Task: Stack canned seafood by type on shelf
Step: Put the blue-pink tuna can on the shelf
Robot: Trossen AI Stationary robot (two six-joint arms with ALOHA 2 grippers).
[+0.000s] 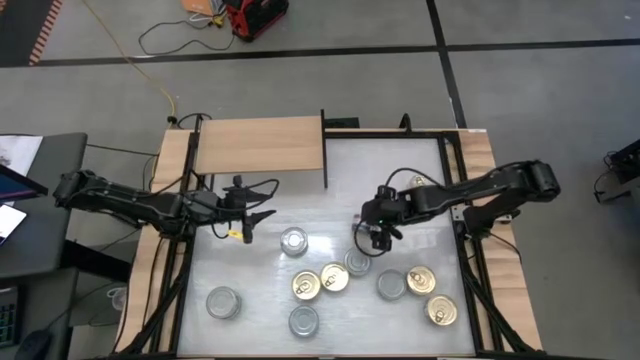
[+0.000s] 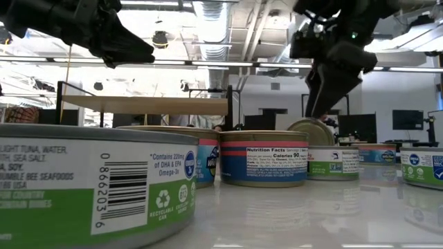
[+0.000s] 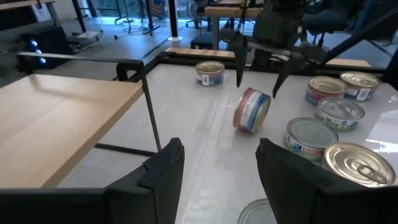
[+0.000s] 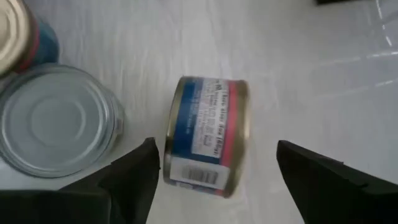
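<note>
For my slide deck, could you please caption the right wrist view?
Open right end effector above a tin on its side, beside a silver-lidded tin.

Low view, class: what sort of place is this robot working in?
Probably a lab or workshop in an open office: exposed ceiling ducts, strip lights, monitors on desks behind, and cables on the floor.

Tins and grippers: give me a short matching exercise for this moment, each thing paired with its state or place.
Things:
1. red-and-blue tin
2. right gripper
3. left gripper
4. shelf

States:
A. bare, no tins on it
B. lying on its side
C. open, beside the shelf
D. open, straddling the tipped tin

Pairs: 1-B, 2-D, 3-C, 4-A
</note>
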